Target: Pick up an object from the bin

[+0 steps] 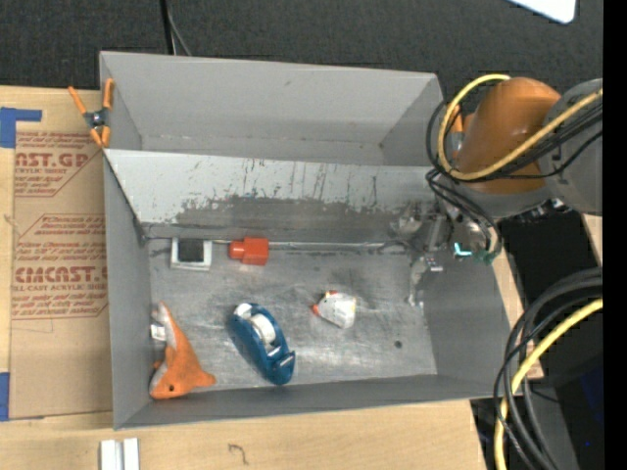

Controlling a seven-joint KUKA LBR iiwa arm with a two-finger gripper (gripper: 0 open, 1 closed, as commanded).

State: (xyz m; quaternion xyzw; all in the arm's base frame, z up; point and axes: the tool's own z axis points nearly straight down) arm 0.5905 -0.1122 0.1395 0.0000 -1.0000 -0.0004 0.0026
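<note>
Camera view puts your gripper (421, 277) low over the bare right side of the bin (294, 96). You cannot tell how far open it is, or whether it holds anything. Nearest is a small white-and-red object (336, 308), toward the view's left and apart from it. A blue tape dispenser (263, 341) lies further left.

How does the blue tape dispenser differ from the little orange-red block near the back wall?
The blue plastic tape dispenser is larger and elongated; the small orange-red block is short and boxy. The dispenser lies slanted near the front of the bin; the block sits by the back wall. The dispenser shows a white roll; the block is one colour. Both lie loose on the floor, apart from the gripper.
</note>
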